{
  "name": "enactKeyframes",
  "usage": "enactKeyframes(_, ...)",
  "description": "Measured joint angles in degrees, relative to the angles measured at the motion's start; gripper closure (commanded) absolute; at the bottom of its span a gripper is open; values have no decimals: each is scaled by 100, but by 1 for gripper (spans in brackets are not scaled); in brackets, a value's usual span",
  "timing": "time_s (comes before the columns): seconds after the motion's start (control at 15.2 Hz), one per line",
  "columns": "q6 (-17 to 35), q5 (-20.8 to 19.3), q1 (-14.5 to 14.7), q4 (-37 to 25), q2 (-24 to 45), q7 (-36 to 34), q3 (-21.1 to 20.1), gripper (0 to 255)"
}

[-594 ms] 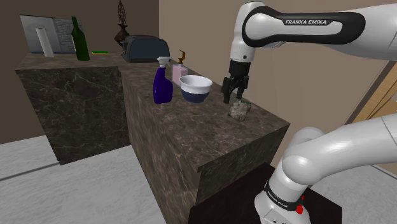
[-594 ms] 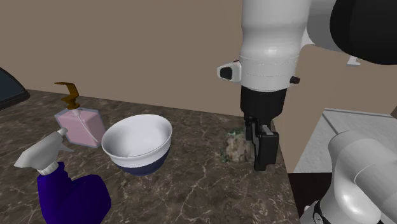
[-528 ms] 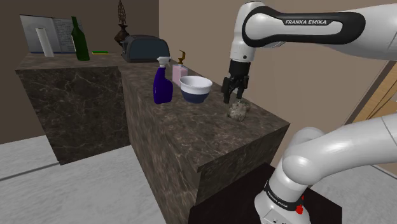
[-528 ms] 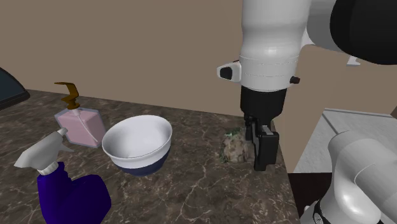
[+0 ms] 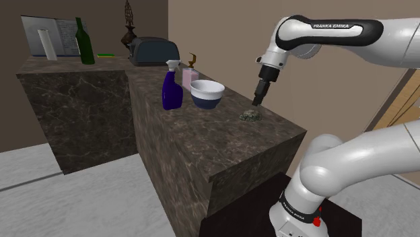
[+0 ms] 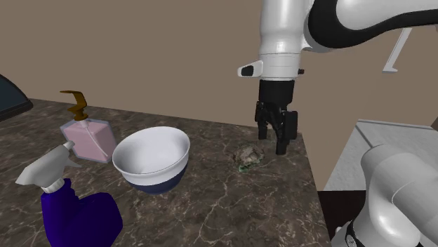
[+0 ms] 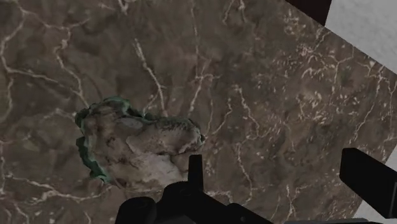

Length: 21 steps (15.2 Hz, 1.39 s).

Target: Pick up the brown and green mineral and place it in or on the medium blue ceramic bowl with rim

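Observation:
The brown and green mineral (image 5: 250, 115) lies flat on the dark marble counter (image 5: 202, 134), near its end by the wall. My gripper (image 5: 259, 99) hovers just above it and a little toward the shoulder view's right, open, with nothing between the fingers. In the second exterior view the gripper (image 6: 275, 140) hangs beside the mineral (image 6: 247, 156), apart from it. The wrist view has the mineral (image 7: 137, 145) off to one side of the fingers (image 7: 195, 168), not between them. The blue bowl with a white inside (image 5: 207, 93) stands upright farther along the counter, also seen as the bowl (image 6: 152, 160).
A blue spray bottle (image 5: 171, 91) and a pink soap dispenser (image 5: 190, 75) stand just beyond the bowl. A dark toaster (image 5: 153, 50) and a green bottle (image 5: 84, 42) sit at the far end. The counter's edge (image 7: 356, 95) drops off close to the mineral.
The mineral, upright beside the fingers before, now lies flat and lower on the counter. The gripper has shifted toward the shoulder view's right, away from it.

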<state>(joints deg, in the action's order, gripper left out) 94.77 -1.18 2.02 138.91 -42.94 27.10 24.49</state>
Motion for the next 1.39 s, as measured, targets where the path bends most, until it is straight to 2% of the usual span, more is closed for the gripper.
enactKeyframes(0.2,-10,90,314,-339,386,1314,974,0)
enactKeyframes(0.33,45,141,464,-411,559,1869,1371,0)
enactKeyframes(0.86,568,151,491,11,546,2066,1485,0)
enactKeyframes(1.19,584,148,478,28,525,2060,1474,0)
enactKeyframes(1.25,569,146,473,35,514,2047,1462,255)
enactKeyframes(1.39,551,101,448,3,499,2040,1473,255)
